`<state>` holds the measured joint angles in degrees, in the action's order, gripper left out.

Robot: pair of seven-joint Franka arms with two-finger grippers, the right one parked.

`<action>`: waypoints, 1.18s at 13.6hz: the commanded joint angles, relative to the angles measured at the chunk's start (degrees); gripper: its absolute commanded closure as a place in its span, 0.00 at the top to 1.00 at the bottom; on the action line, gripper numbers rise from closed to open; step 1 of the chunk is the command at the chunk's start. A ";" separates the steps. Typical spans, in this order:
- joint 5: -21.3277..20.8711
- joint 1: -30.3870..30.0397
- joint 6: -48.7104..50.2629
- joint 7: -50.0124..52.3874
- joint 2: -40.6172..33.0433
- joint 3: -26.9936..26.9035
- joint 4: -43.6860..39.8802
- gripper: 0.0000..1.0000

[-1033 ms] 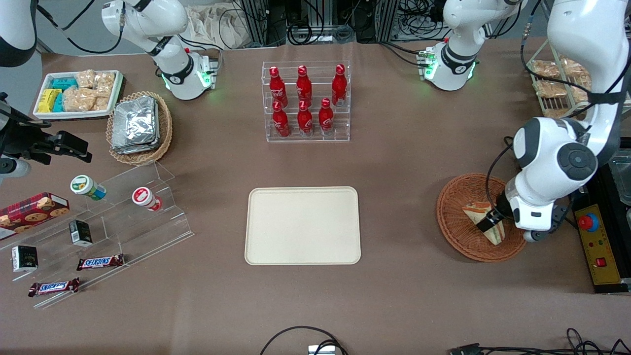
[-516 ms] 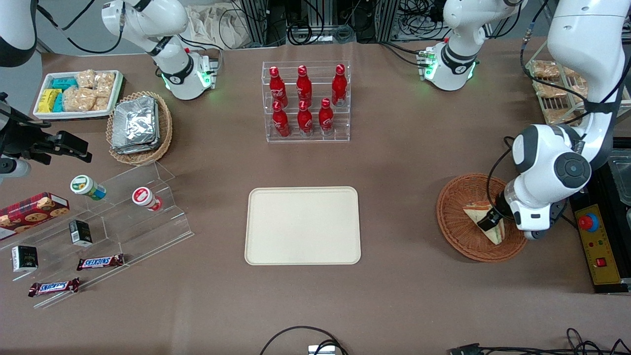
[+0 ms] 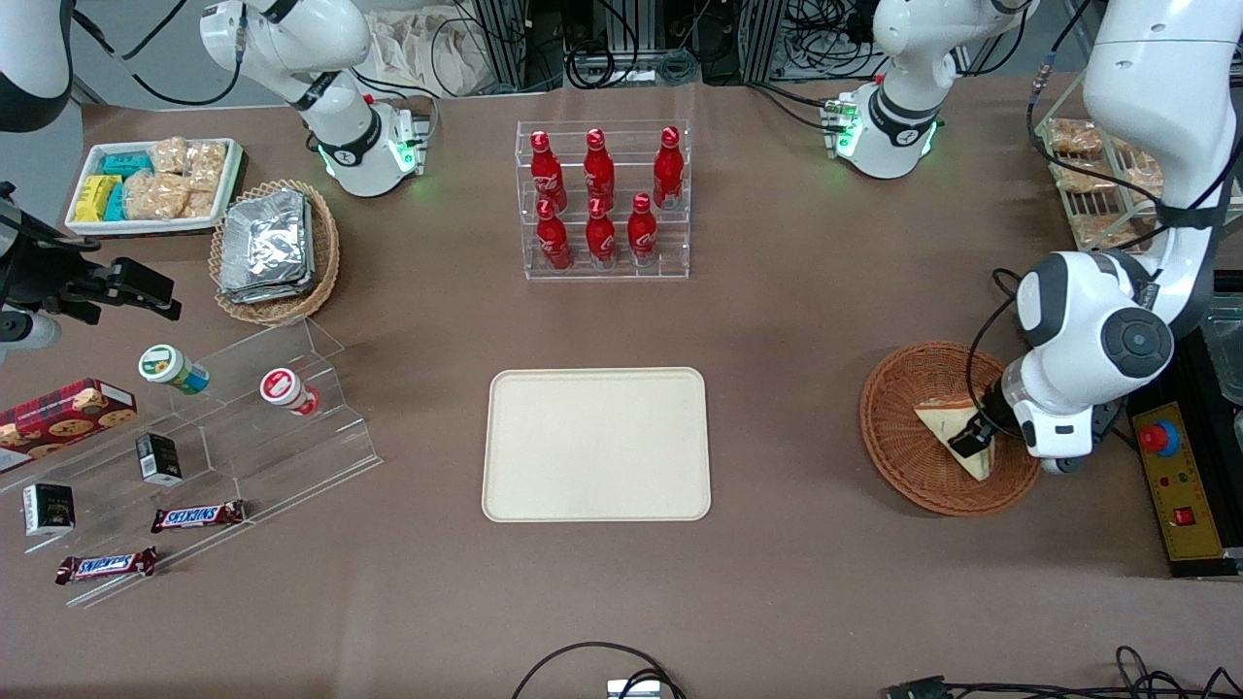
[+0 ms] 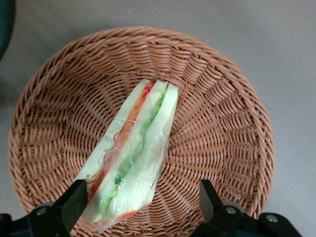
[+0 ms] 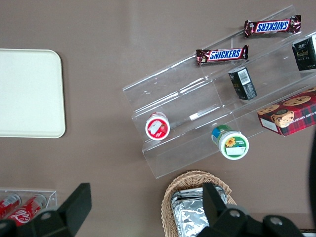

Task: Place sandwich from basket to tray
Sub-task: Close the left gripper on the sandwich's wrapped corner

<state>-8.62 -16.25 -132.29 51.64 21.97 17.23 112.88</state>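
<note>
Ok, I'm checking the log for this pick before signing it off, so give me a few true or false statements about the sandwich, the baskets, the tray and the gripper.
1. The sandwich lies in the reddish-brown basket. True.
2. The gripper is shut on the sandwich. False: its fingers stand open, one on each side of the sandwich.
3. The cream tray already holds the sandwich. False: nothing lies on it.
4. Red bottles stand in a clear rack farther from the front camera than the tray. True.
5. The tan basket holds foil packets. True.
</note>
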 commanded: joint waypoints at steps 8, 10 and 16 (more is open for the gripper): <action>0.53 -0.27 5.03 -4.18 0.70 -0.09 -2.50 1.00; 0.45 -0.27 5.11 -4.10 2.02 -0.09 -2.40 1.00; -0.51 -0.19 5.20 -3.57 3.08 -0.17 -2.66 0.53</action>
<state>-8.65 -16.27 -127.44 48.55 25.11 17.05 110.82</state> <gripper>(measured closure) 0.026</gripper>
